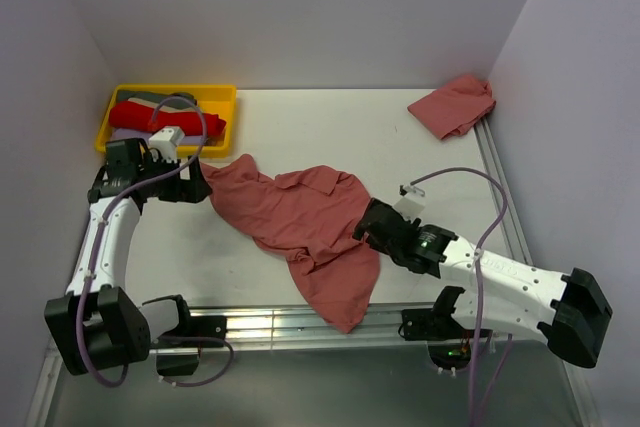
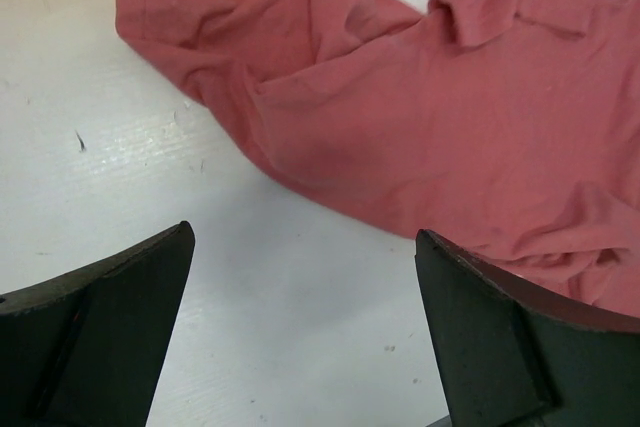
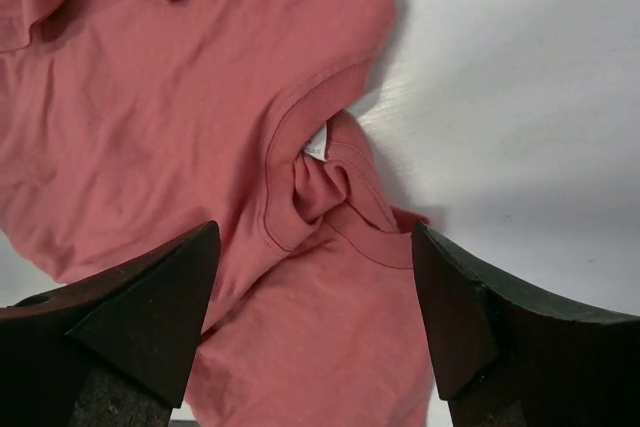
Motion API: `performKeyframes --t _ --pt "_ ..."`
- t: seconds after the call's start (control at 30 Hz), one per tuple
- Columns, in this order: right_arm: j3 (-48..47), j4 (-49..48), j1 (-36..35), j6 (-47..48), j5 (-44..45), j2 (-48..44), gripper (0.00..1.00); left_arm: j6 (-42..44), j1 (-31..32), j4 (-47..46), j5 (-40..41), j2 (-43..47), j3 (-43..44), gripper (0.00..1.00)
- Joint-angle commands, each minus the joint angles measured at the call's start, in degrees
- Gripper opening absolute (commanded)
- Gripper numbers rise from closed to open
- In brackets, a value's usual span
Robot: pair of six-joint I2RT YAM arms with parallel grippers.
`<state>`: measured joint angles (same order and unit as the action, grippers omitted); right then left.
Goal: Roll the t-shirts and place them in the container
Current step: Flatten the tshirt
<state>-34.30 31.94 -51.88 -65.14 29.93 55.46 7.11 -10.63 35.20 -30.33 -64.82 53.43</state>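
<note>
Lying in a messy heap, one salmon-red t-shirt (image 1: 305, 222) sits in the middle of the white worktop (image 1: 330, 132), between the two arms. Its bottom end reaches down to the near edge. It is bunched and twisted, not flat. A second t-shirt (image 1: 455, 105) lies crumpled in the far right corner, well apart from the first one. A yellow tray (image 1: 222, 97) sits in the far left corner with some red cloth (image 1: 150, 117) in it.

The left arm (image 1: 105, 232) is at the left end of the middle shirt. The left jaws are spread wide and hold nothing. Only bare worktop shows between them, with the shirt's edge just ahead.

The right arm (image 1: 500, 277) is at the shirt's right side. The right jaws are spread wide too, with nothing pinched. They hang over the neck hole (image 3: 330, 202), where a little white tag (image 3: 316, 144) shows.

I think the job is already under way, since some rolled cloths lie in the tray. The step in hand looks like getting this shirt flat. The next move likely calls for each set of jaws to go down low, pinch an edge of the thin cloth, and pull it smooth before any rolling.
</note>
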Motion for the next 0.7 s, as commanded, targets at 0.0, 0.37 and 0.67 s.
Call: performKeyframes --t 0.0,0.37,0.67 --pt "-0.15 -2.76 0.11 -3.05 -1.01 1.92 0.84 3.34 1.4 0.57 2.72 -2.85 1.85 0.98" --pt "4.78 -10.23 0.11 -6.05 -5.59 10.01 0.77 3.26 6.94 -3.03 8.35 -6.2 -1.22 0.96" --pt "0.64 -17.26 6.69 0.98 -10.41 19.77 0.56 3.43 7.65 -3.39 10.64 -8.22 -1.31 0.94"
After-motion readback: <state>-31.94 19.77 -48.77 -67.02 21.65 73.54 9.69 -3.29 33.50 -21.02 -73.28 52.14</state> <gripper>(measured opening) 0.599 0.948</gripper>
